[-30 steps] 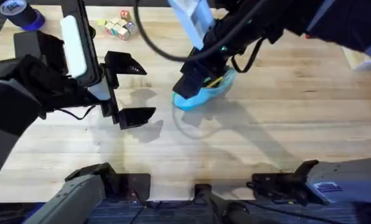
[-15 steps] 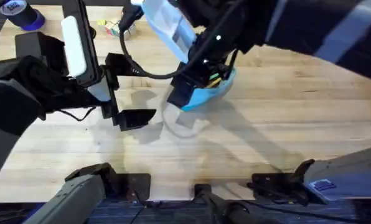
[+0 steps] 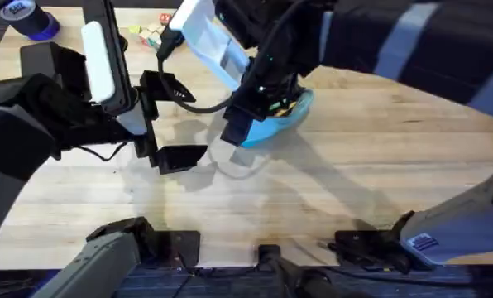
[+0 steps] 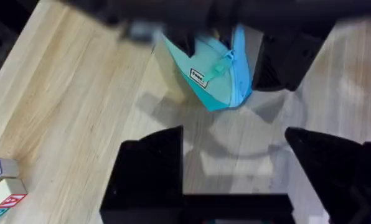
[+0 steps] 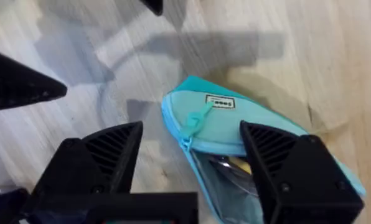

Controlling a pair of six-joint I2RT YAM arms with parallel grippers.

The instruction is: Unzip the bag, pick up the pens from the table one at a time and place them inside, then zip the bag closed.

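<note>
A pale plank desk (image 3: pixel 379 165) spans the scene, lit from above with soft shadows. Dark floor shows past its far left corner, where a blue tape roll (image 3: pixel 27 18) and lettered blocks (image 3: pixel 151 35) rest.

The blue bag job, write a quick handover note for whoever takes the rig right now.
Left claw: open, empty, hovering beside the bag.
Right claw: open, empty, fingers straddling the bag's zipper end.
Bag: lying on the table, partly unzipped; teal pull near the closed end, something yellow visible inside.
Done: bag opened, contents in.
Left: check for loose pens, though the arm hides part of the table, then zip the bag closed.
</note>
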